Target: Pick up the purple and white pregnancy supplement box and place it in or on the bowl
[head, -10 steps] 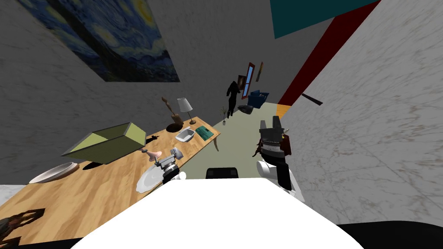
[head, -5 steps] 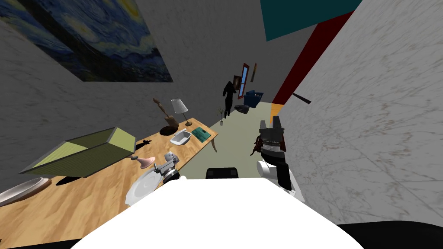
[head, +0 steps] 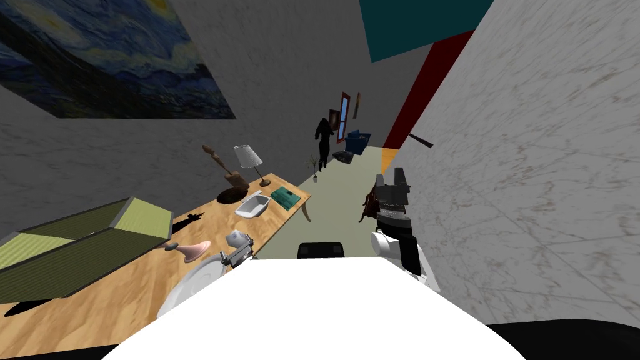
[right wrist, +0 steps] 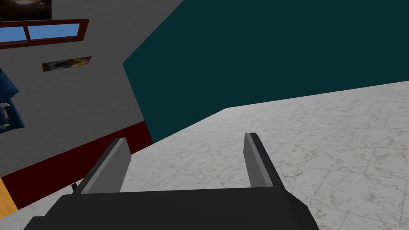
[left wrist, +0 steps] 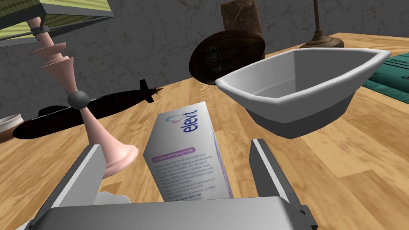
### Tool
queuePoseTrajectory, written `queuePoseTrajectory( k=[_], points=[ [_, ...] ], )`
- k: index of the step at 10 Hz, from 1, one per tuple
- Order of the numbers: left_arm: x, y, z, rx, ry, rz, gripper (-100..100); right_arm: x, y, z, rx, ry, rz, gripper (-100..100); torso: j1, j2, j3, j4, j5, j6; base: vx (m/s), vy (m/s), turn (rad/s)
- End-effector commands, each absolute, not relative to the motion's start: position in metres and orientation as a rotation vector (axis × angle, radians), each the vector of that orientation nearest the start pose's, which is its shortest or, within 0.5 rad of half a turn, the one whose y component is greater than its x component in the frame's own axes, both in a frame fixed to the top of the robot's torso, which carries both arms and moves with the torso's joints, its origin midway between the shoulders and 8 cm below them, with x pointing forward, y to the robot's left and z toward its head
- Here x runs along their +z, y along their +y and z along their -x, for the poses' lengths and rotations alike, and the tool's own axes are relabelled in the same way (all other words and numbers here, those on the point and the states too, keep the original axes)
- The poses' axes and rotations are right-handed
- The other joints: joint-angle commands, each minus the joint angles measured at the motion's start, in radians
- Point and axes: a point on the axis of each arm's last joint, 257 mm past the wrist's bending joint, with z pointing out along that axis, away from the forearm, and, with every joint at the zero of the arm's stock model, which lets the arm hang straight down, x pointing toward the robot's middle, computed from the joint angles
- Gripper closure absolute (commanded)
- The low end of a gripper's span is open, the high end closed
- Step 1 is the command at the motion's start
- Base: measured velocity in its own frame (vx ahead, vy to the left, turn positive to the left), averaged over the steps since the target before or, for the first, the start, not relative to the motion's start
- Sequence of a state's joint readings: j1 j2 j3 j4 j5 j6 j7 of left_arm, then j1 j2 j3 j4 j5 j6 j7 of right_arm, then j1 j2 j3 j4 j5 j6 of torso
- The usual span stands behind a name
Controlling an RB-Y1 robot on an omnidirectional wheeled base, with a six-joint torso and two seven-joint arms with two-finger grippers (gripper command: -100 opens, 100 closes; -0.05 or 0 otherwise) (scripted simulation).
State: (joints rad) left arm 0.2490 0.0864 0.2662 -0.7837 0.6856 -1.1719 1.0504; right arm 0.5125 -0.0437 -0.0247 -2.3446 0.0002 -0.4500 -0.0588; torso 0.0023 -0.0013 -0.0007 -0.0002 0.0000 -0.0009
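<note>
My left gripper (left wrist: 175, 144) is spread wide at the bench's (left wrist: 359, 167) near edge. The purple and white box (left wrist: 185, 155) sits between its fingers, touching neither, its long axis tilted away from me. Just beyond stands the white bowl (left wrist: 303, 92). My right gripper (right wrist: 183, 137), likewise released, hangs off the bench, so the left is nearer.

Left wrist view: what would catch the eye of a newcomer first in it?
The white and purple box comes first, tilted between the open fingers of the left gripper, with a gap on each side. Just beyond it a white bowl sits on the wooden table, and a pink stand rises beside one of the gripper's fingers.
</note>
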Motion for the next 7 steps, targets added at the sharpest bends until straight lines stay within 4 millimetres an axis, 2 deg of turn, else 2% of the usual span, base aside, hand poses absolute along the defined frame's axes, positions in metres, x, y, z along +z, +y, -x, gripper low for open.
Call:
queuePoseTrajectory(
  k=[1,3,4,6,7],
  points=[
    [-0.391,0.527,-0.2,-1.523,-0.534,1.55,-100,0.04,-0.282,-0.338,1.331,0.63,-0.643,0,0.0,0.0,0.0,0.0,0.0,0.0,0.032,0.039,-0.063],
    [-0.411,0.52,-0.175,-1.486,-0.593,1.576,-100,0.04,-0.282,-0.338,1.331,0.63,-0.643,0,0.001,0.0,0.0,0.0,0.0,0.0,0.046,0.05,-0.135],
    [-0.412,0.52,-0.175,-1.484,-0.593,1.577,-100,0.04,-0.282,-0.338,1.331,0.63,-0.643,0,0.001,0.0,0.0,0.0,0.0,0.0,0.037,0.046,-0.039],
    [-0.428,0.511,-0.155,-1.452,-0.643,1.6,-100,0.04,-0.282,-0.338,1.331,0.63,-0.643,0,0.001,0.0,0.0,0.0,0.0,0.0,0.046,0.055,-0.107],
    [-0.428,0.511,-0.155,-1.452,-0.643,1.6,-100,0.04,-0.282,-0.338,1.331,0.63,-0.643,0,0.001,-0.001,0.0,0.0,0.0,0.0,0.04,0.052,-0.03]
  ],
)
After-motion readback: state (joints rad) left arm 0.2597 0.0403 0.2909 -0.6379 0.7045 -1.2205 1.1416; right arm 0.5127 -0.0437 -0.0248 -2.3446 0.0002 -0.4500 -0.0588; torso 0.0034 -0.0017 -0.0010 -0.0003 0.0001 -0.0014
